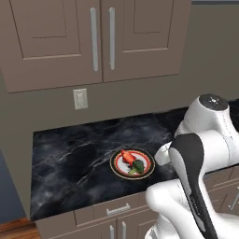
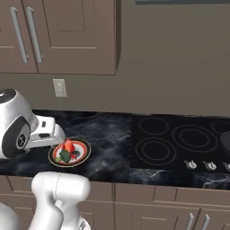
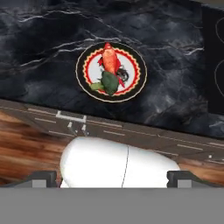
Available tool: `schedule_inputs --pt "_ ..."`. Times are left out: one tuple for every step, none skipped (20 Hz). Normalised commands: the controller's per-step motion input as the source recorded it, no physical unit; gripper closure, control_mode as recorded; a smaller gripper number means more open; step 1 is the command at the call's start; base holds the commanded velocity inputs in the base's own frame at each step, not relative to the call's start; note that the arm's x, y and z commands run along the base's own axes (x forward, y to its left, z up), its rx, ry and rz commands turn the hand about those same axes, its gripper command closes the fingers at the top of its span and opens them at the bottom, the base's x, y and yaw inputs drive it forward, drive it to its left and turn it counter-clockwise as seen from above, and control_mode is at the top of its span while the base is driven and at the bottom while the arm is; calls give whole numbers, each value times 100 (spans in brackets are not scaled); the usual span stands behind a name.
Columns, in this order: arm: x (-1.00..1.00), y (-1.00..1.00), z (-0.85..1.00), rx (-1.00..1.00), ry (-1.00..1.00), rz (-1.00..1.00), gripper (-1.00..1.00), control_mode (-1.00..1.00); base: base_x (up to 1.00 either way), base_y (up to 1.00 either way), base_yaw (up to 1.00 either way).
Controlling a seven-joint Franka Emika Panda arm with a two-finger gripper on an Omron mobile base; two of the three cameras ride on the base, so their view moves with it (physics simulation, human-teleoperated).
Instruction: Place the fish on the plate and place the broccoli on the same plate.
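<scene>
I am looking down over one black marble counter [image 1: 70, 163], with one cooktop [image 2: 179, 143] set into it to the right and closed cabinet doors above. One plate [image 3: 133, 85] is sitting near the counter's front edge. Both food items are lying on that plate: one fish [image 3: 110, 59] on the half toward the wall, and one broccoli [image 3: 109, 83] just beside it on the half toward the counter edge, apparently touching it.

I am judging both placement steps as done; the step in hand is pulling clear after release. My gripper [image 3: 112, 177] is hanging well apart from the plate, out past the counter's front edge, with its two fingertips [image 3: 43, 177] spread to their widest and nothing between them.

The next move is calling for no further grasp. I am advising only a clean retreat that keeps the arm off the plate rim, since a nudge could roll the broccoli off
</scene>
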Motion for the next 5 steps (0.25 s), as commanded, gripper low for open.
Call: schedule_inputs --pt "-28 -3 79 3 -13 -3 -100 -100 0 0 0" --pt "-26 -6 79 5 -15 -6 -100 -100 0 0 0" --pt "-23 -7 74 6 -16 -8 -100 -100 0 0 0" --pt "-20 -14 66 9 -16 -10 -100 -100 0 0 0" --pt "-21 -9 59 13 -12 -11 -100 -100 0 0 0"
